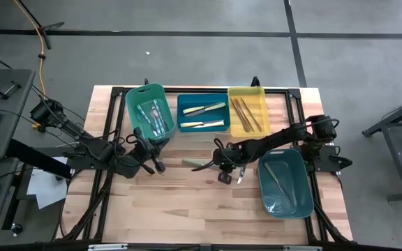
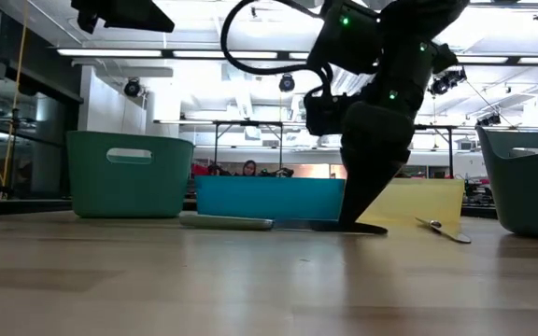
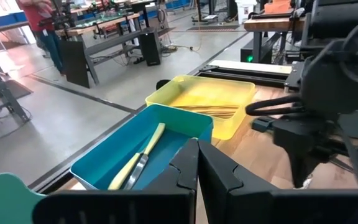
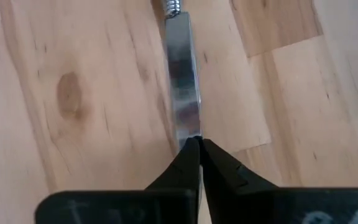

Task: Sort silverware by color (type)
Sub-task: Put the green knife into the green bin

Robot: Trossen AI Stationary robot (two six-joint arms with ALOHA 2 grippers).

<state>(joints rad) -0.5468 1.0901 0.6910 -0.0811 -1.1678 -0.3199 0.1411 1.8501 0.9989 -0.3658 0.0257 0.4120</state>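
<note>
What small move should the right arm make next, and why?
Probably a short straight lift. The right gripper has its fingers shut on the silvery blade of the green-handled knife, which lies flat on the table in front of the blue bin. Raising it clears the wood before carrying it to a bin.

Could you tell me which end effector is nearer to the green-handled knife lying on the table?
The right end effector, shut on the knife blade. The left end effector is shut, apart from it, near the green bin.
</note>
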